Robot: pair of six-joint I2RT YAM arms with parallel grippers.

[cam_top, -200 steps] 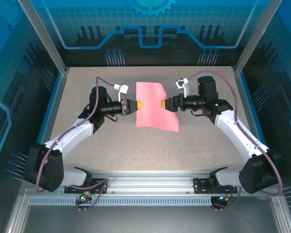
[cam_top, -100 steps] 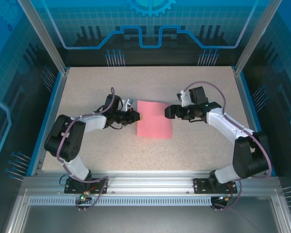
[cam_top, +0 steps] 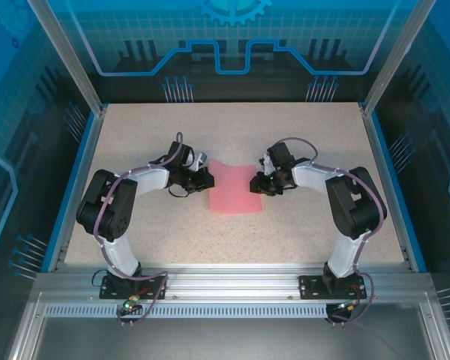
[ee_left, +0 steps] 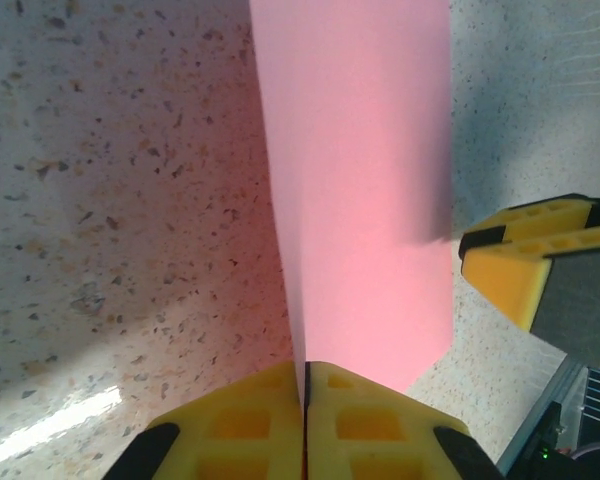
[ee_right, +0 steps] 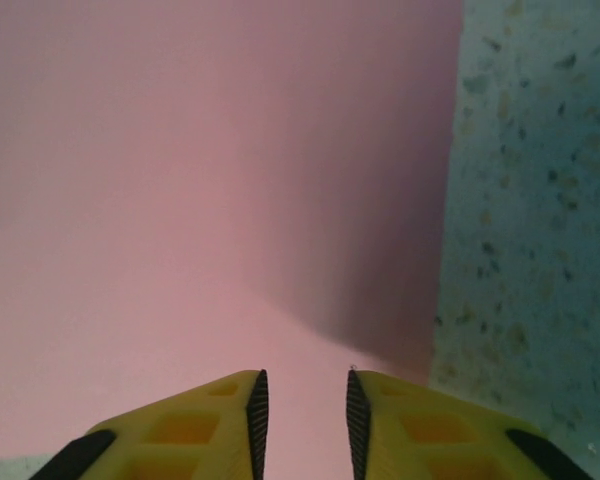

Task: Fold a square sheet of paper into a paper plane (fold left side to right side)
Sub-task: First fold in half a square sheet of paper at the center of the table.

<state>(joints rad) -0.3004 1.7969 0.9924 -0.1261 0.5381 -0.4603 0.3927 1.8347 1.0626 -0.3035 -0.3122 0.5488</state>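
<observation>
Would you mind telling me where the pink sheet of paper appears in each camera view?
Top external: the square sheet of paper lies mid-table, between the arms' grippers.
Left wrist: the sheet runs up the centre from the left gripper, shut on its edge.
Right wrist: the sheet covers left and centre, beyond the right gripper.
Shared landmark: the speckled tabletop beside it.

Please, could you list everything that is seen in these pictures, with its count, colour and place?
paper: one sheet, salmon pink, middle of the table, between the two hands
table: one, speckled beige, under everything
walls: several, blue, around the table
rail: one, grey metal, near edge
arms: two, black and white, either side of the paper
left hand: one, yellow fingers, shut on the paper's edge
right hand: one, yellow fingers slightly apart, over the paper's right part
</observation>
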